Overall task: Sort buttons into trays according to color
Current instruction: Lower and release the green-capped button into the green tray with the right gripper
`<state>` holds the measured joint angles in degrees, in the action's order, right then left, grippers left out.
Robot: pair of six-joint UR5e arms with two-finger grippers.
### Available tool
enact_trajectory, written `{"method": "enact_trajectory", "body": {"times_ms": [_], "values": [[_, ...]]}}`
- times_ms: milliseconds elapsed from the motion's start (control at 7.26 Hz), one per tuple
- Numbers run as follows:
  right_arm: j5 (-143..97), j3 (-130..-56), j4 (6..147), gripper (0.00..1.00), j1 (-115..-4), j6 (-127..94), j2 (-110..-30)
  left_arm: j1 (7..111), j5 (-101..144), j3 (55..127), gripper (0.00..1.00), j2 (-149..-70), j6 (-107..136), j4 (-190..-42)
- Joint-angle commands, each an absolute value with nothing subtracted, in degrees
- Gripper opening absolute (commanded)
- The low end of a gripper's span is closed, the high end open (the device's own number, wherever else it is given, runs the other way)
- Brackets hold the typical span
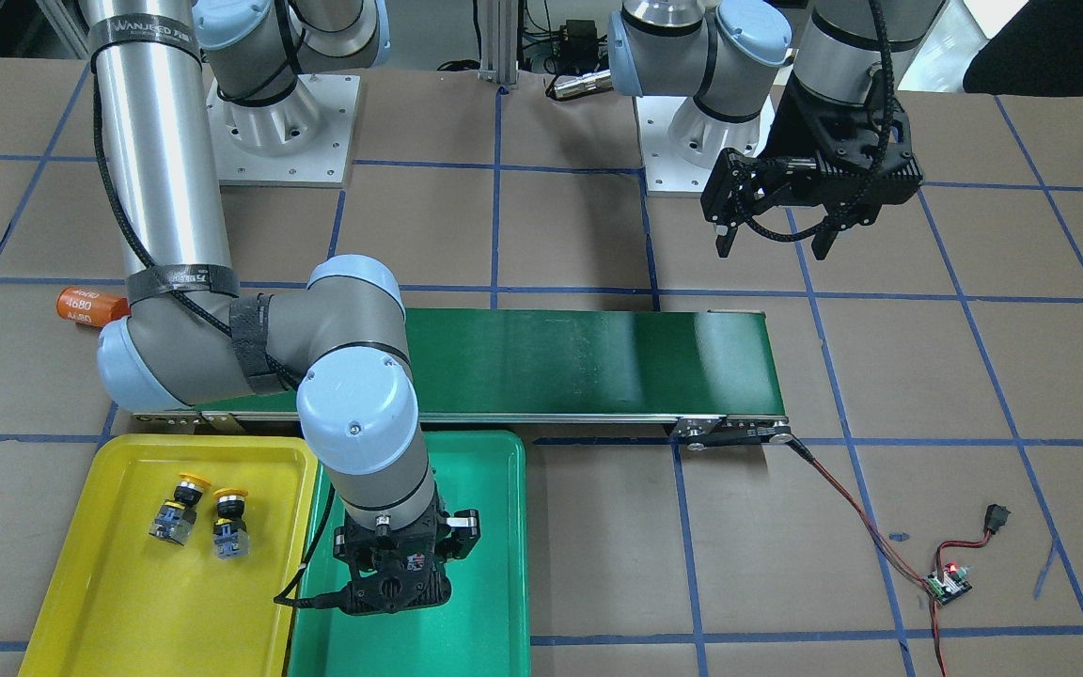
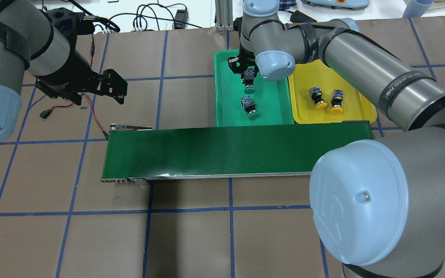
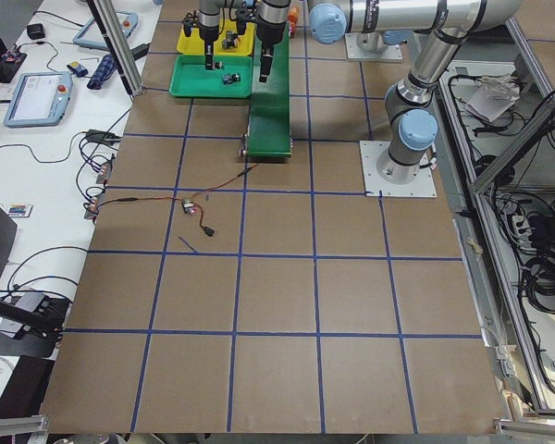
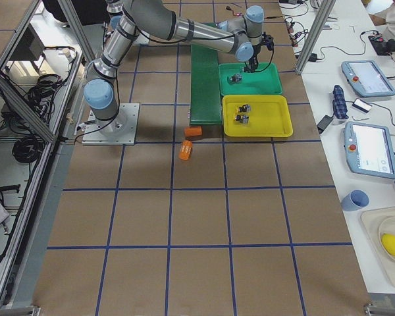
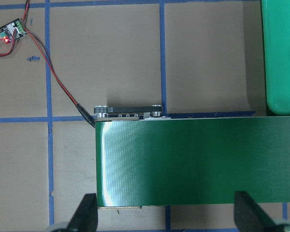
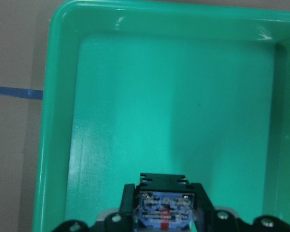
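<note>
- R gripper is clamped on a green button over the green tray, in the half away from the belt.
- Key relation: the tray floor lies straight under the held button. The R wrist cam shows its terminal end facing the lens w/ tray floor beyond.
- From that we judge its long axis approx vertical, cap down. We can't tell if the cap touches the floor.
- A 2nd green button lies on its side in the same tray. It's on the belt side of the held one and apart from it, cap toward the belt.
- The yellow tray holds a yellow button and a second yellow button. They lie side by side, not touching, caps toward the belt.
- L gripper has fingers spread wide w/ nothing between them. It hangs near the belt's other end, well apart from both trays, so the R arm is the nearer one.
- Our read: only the release is left. Letting go where it hangs should put the button beside the 2nd one, not on it.
</note>
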<state>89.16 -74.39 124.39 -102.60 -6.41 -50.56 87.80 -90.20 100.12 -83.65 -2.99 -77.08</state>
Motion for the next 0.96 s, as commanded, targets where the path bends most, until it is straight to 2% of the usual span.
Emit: {"method": "enact_trajectory", "body": {"times_ms": [0, 551, 827], "values": [[89.12, -74.18, 124.54, 1.00, -102.57, -6.24, -50.89, 87.80, -90.26, 100.28, 1.00, -83.58, -2.99, -77.08], [88.42, -74.18, 123.40, 1.00, -102.48, -6.15, -55.97, 87.80, -90.26, 100.46, 1.00, -83.32, -2.99, -77.08], [89.11, -74.53, 116.49, 1.00, -102.04, -4.32, -61.32, 87.80, -90.35, 100.46, 1.00, -82.97, -2.99, -77.08]]}}
